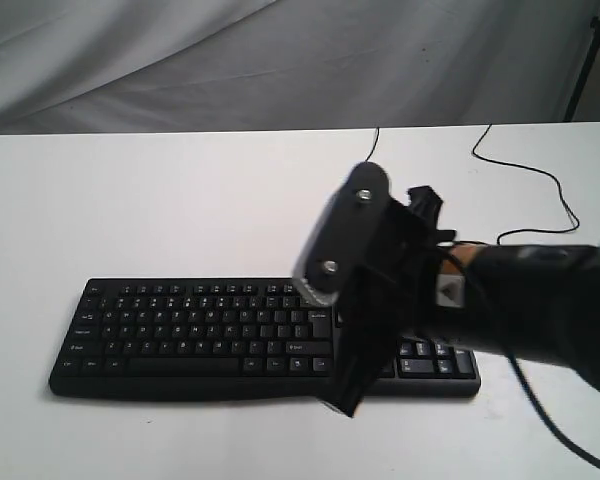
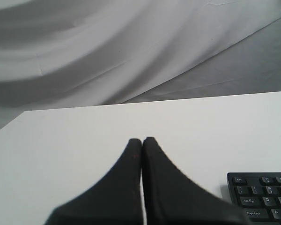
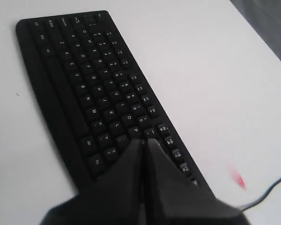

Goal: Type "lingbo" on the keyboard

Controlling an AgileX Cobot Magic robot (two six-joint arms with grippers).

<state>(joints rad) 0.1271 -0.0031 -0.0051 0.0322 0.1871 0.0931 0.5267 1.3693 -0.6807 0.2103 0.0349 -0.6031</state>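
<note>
The black keyboard (image 1: 180, 330) lies flat on the white table (image 1: 180, 200), near its front edge. My right gripper (image 1: 348, 402) hangs shut above the keyboard's right half and hides the keys there. In the right wrist view its closed tips (image 3: 144, 141) hover over the keyboard (image 3: 84, 84) at the right end of the letter rows, near the P key; whether they touch a key I cannot tell. My left gripper (image 2: 142, 139) is shut on nothing above bare table, left of the keyboard's Esc corner (image 2: 262, 192). It is out of the exterior view.
A thin black cable (image 1: 540, 180) runs from the right arm over the table's back right. The keyboard's cable (image 1: 377, 140) goes to the back edge. Grey cloth (image 1: 280, 60) hangs behind. A small red mark (image 3: 238, 179) sits on the table beside the keyboard.
</note>
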